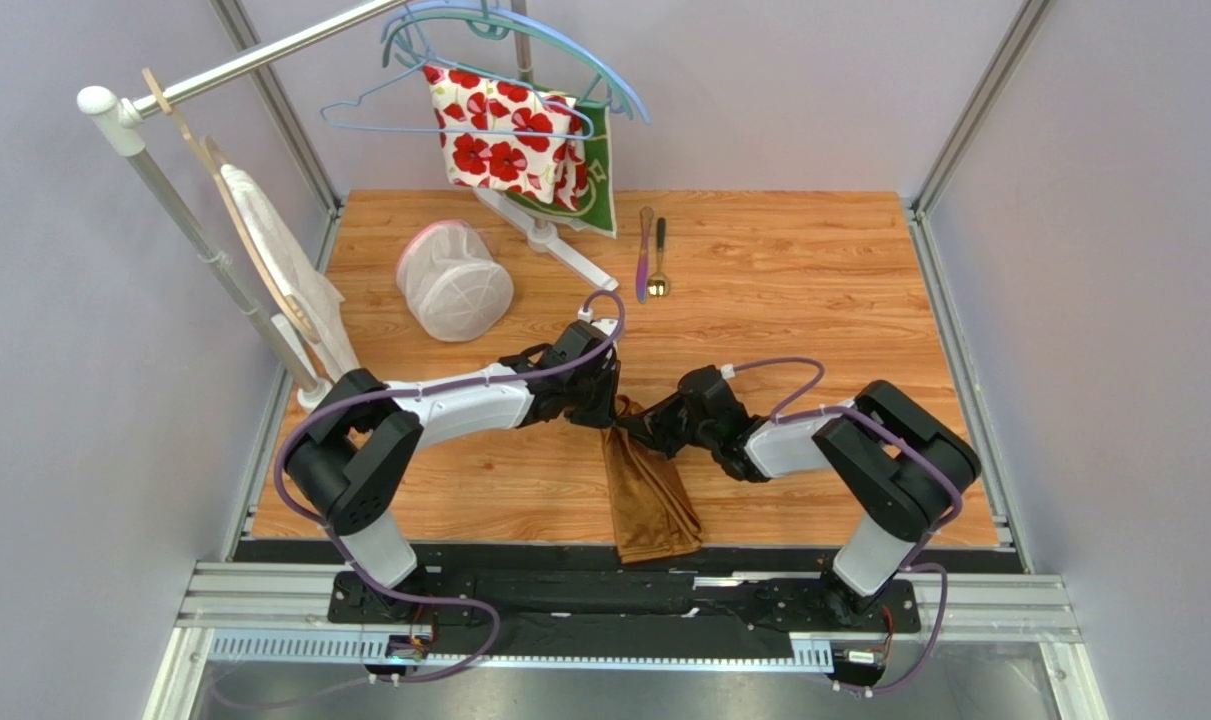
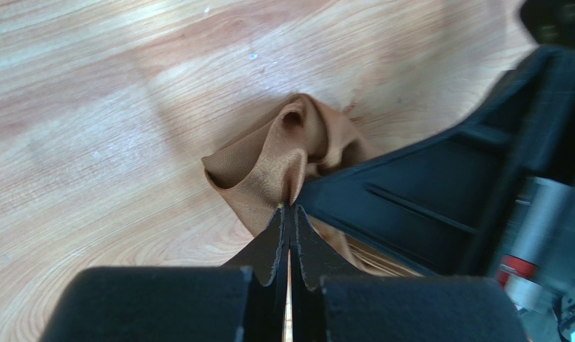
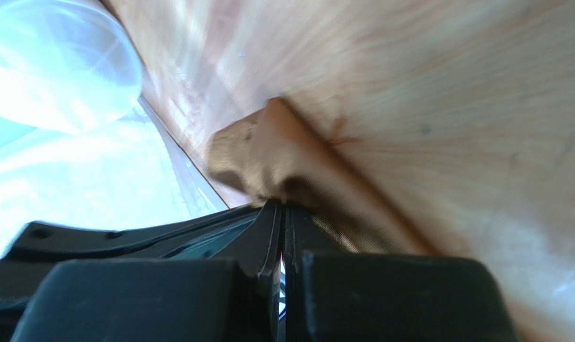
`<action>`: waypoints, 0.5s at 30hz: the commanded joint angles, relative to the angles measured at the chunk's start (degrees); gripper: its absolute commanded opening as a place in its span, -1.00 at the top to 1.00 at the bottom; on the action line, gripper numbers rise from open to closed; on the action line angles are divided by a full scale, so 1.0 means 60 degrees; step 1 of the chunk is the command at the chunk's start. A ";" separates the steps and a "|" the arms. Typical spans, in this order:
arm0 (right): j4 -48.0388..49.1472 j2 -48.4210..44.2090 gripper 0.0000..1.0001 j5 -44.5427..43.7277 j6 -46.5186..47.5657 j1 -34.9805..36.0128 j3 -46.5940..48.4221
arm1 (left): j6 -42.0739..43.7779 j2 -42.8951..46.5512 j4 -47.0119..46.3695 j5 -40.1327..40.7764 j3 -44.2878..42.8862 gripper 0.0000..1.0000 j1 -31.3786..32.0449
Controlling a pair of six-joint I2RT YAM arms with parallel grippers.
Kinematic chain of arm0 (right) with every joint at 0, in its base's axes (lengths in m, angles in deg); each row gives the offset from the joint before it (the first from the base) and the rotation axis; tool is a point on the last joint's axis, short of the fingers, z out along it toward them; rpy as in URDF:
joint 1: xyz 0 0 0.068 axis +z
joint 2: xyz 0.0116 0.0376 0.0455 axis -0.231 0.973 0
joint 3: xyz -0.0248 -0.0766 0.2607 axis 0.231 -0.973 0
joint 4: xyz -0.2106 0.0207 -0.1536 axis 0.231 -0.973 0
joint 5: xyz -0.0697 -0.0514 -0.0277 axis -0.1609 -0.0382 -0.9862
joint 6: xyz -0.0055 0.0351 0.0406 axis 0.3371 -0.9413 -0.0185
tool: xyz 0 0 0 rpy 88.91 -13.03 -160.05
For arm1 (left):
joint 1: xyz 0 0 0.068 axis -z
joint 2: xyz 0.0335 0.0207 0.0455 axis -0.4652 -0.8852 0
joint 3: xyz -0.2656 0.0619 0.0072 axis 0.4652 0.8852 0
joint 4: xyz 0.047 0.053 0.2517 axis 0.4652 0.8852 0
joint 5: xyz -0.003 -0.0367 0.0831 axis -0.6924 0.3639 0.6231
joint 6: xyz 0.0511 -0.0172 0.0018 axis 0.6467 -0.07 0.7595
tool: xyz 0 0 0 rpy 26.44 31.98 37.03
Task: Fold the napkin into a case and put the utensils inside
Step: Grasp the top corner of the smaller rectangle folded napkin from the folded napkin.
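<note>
The golden-brown napkin (image 1: pixel 649 495) lies bunched in a narrow strip that runs from mid-table to the near edge. Both grippers meet at its far end. My left gripper (image 1: pixel 608 405) is shut on a puckered fold of the napkin (image 2: pixel 269 160), its tips (image 2: pixel 290 208) pinched tight. My right gripper (image 1: pixel 641 426) is shut on the same end of the napkin (image 3: pixel 269 153), its tips (image 3: pixel 281 206) pressed together beside the other gripper's black fingers (image 3: pixel 126 235). The utensils lie side by side far back on the table: a purple-pink knife (image 1: pixel 644 252) and a gold-bowled spoon (image 1: pixel 658 261).
A translucent white basket (image 1: pixel 454 281) stands at the back left. A rail with hangers holds a white cloth with red flowers (image 1: pixel 506 132) and a green cloth (image 1: pixel 607 183). A white bracket (image 1: pixel 551 240) slants under them. A pale bag (image 1: pixel 273 255) hangs at the left.
</note>
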 commanded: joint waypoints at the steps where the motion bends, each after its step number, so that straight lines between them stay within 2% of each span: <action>1: 0.1669 0.0441 1.00 0.0054 0.0209 0.0016 -0.0288 | 0.0131 0.0481 -0.0505 -0.0319 0.0015 1.00 0.0048; 15: 0.6004 0.2300 1.00 0.0478 0.1278 -0.0321 -0.0670 | 0.0555 0.0422 -0.0783 -0.0978 0.0162 1.00 0.0048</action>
